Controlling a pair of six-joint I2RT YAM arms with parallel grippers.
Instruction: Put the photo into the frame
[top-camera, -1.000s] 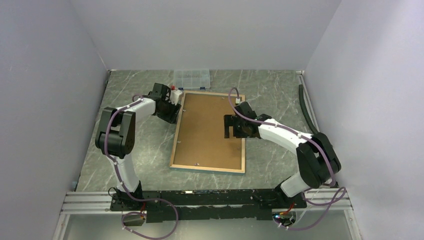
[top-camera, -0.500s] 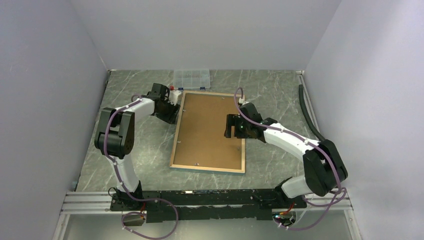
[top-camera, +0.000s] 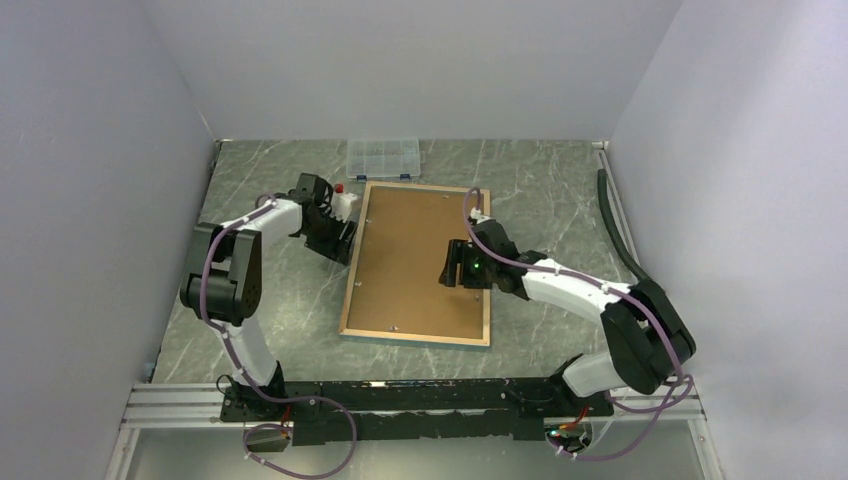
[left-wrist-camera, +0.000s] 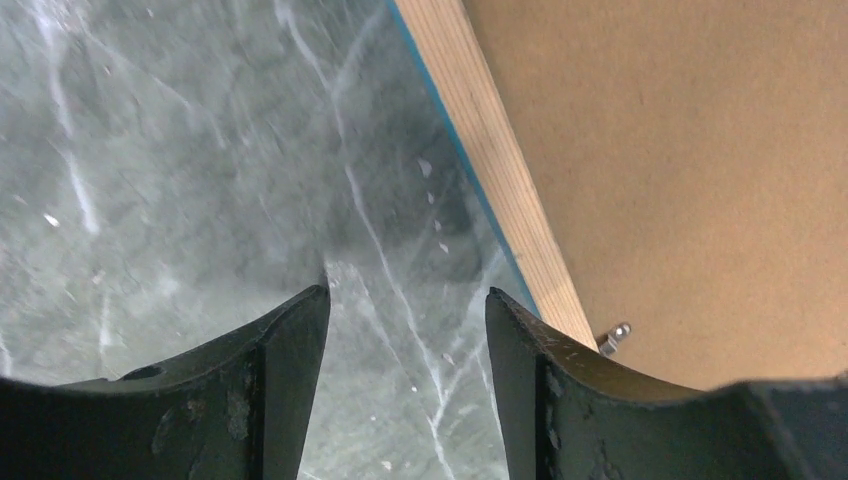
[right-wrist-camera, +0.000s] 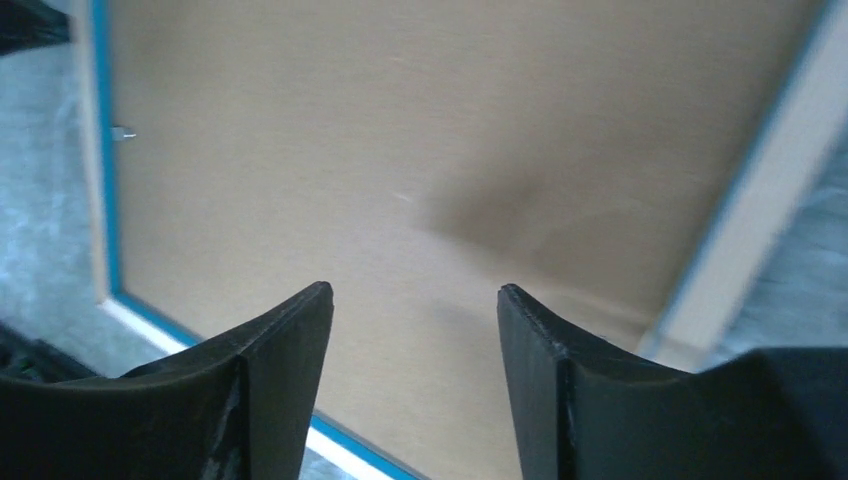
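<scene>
We find the frame (top-camera: 415, 338) lying face down in the middle of the table (top-camera: 540, 180), its pale wood back up and a blue edge showing along the rim. The brown backing board (top-camera: 405, 250) sits inside it. The photo does not appear in any view, so we cannot tell whether it already lies under the board. A second ago the left gripper (left-wrist-camera: 408, 300) was pressed up to the frame's left rim near the far corner. It now stands just off that rim over bare table, fingers moderately apart and holding nothing, with a small metal tab (left-wrist-camera: 614, 335) visible beside it on the board's edge. The right gripper (right-wrist-camera: 415, 295) has shifted and tipped toward the board near the frame's right side, and its fingers also stand apart and empty. We judge that both arms have let go of the frame and that the right one is now attending to the board or its tabs. A clear compartment box (top-camera: 382, 158) rests beyond the frame's far edge, untouched.
</scene>
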